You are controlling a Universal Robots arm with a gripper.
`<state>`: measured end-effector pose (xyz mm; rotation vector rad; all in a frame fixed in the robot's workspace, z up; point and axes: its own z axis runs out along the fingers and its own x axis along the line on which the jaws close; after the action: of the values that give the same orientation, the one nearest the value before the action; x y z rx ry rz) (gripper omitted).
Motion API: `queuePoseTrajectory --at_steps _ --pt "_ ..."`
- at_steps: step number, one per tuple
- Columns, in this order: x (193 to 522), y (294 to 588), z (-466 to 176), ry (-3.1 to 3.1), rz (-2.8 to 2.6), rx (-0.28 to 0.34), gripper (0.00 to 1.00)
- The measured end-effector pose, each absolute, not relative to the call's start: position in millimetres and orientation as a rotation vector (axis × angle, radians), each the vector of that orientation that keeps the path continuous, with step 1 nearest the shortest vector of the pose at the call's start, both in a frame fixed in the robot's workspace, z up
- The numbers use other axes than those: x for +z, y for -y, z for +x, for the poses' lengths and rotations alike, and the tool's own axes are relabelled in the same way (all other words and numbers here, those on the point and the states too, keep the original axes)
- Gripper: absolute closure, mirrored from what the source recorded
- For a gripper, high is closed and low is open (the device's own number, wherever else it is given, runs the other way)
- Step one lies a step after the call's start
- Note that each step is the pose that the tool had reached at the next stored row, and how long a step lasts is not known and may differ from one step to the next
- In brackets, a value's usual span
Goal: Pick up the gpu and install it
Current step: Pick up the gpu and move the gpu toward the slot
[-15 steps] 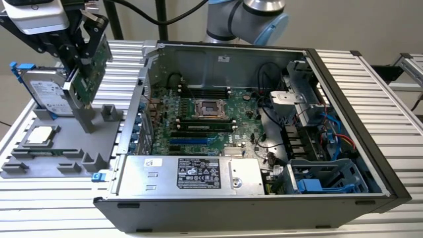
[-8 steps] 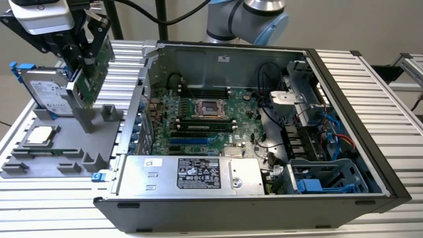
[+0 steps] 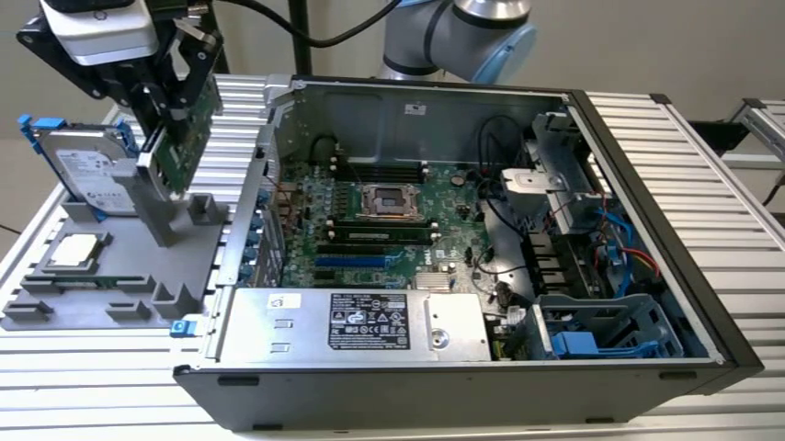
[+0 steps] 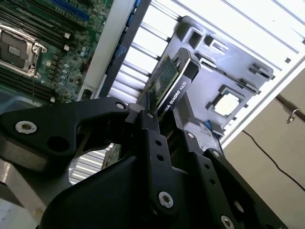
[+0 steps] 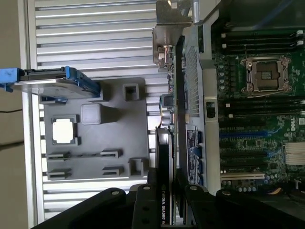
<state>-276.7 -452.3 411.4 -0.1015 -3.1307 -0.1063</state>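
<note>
At the exterior view's left, the hard drive (image 3: 84,165) stands on edge at the back of the grey tray (image 3: 123,280). Just beside it the gripper (image 3: 172,112) points down, slightly tilted, with its jaws pinching the gpu (image 3: 179,156). The gpu hangs with its bracket end toward the back, over the tray, left of the open computer case (image 3: 491,239).

An open computer case (image 3: 429,390) shows its motherboard (image 3: 454,216); beside it, a grey tray (image 3: 147,271) holds a hard drive (image 3: 86,170) and a processor chip (image 3: 76,250)
</note>
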Motion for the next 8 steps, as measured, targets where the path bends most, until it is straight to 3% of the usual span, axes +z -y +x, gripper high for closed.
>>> queuePoseTrajectory --at_steps 8 --pt "411.6 452.3 -268.8 3.131 -0.101 -0.106 1.00"
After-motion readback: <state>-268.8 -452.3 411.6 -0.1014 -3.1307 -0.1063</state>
